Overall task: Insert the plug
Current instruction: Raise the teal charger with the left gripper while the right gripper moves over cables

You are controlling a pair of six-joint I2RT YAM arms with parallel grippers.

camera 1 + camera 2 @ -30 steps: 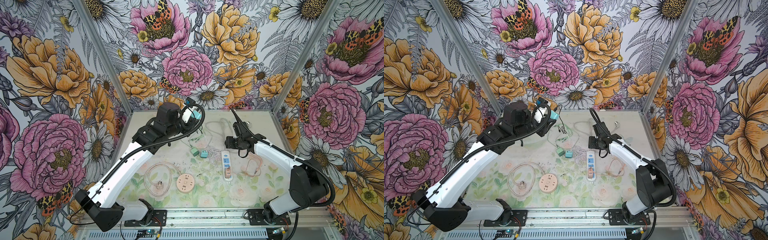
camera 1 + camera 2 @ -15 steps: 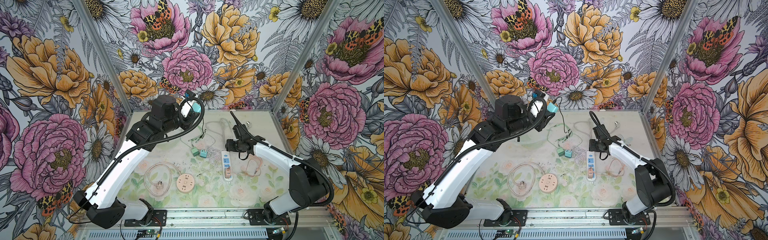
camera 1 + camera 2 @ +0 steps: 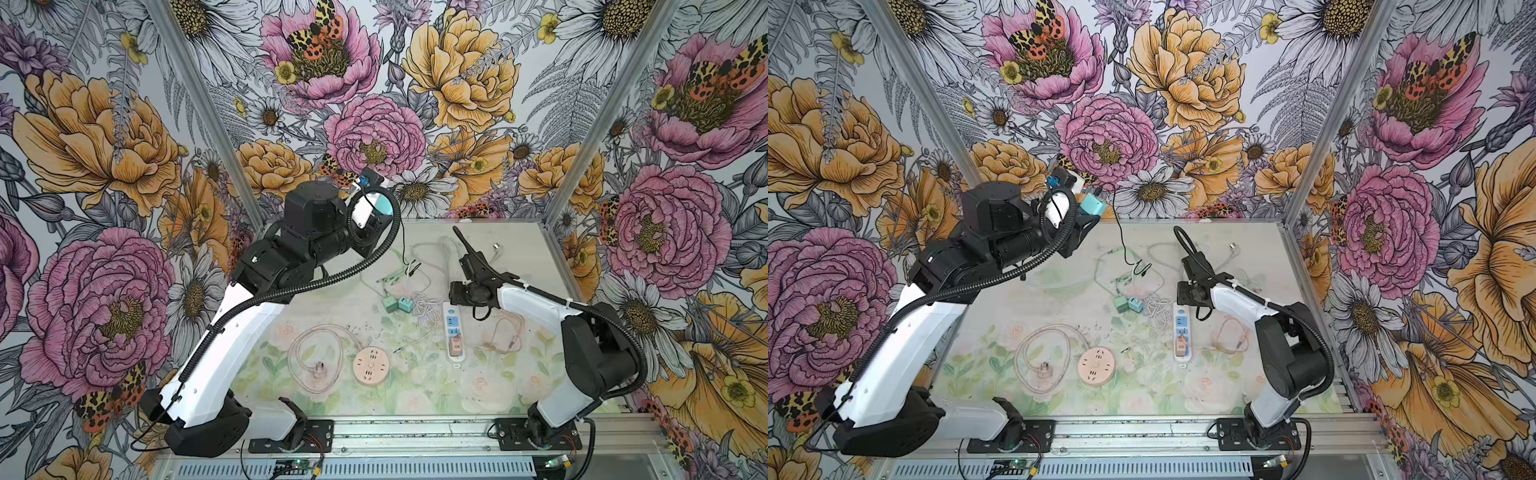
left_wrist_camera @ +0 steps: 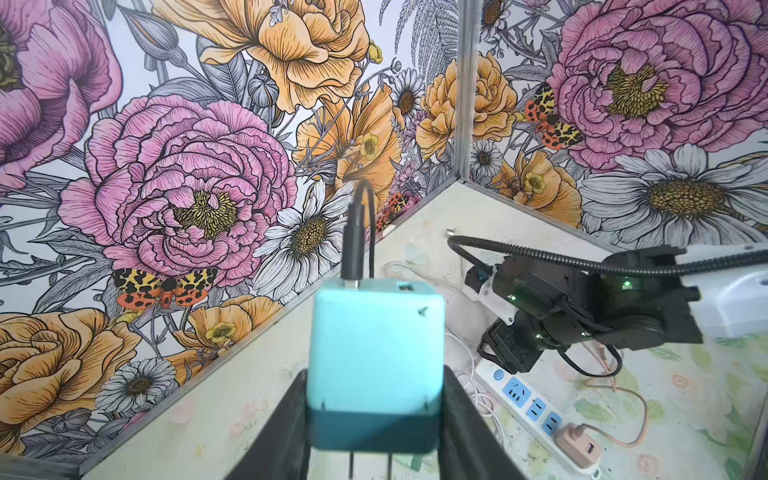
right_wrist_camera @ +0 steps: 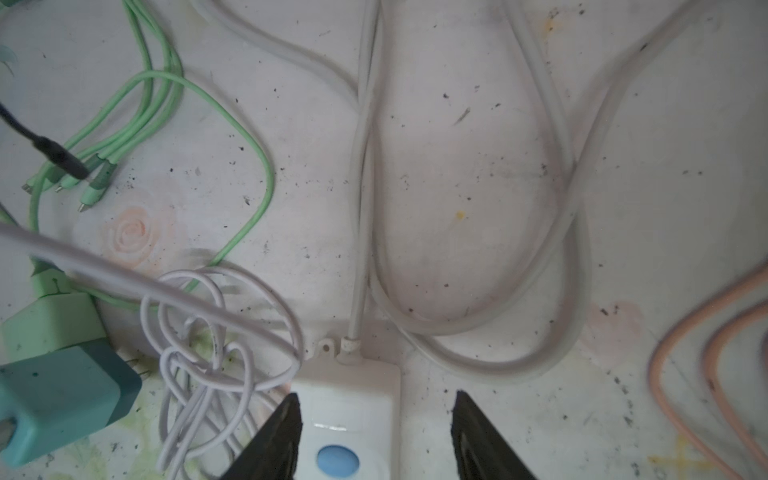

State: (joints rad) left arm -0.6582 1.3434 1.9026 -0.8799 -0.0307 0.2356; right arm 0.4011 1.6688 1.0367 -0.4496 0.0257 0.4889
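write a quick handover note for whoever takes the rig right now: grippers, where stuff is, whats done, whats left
Left gripper: shut on the teal charger, held in the air near the back wall, with a black cable plugged into it.
Right gripper: open, fingers either side of the button end of the power strip, not clamped.
The strip lies on the table; a pink plug fills one socket and the blue sockets are free.
Done: charger lifted.
Left: bring it over the strip and push it into a free socket, probably with the right gripper steadying the strip.
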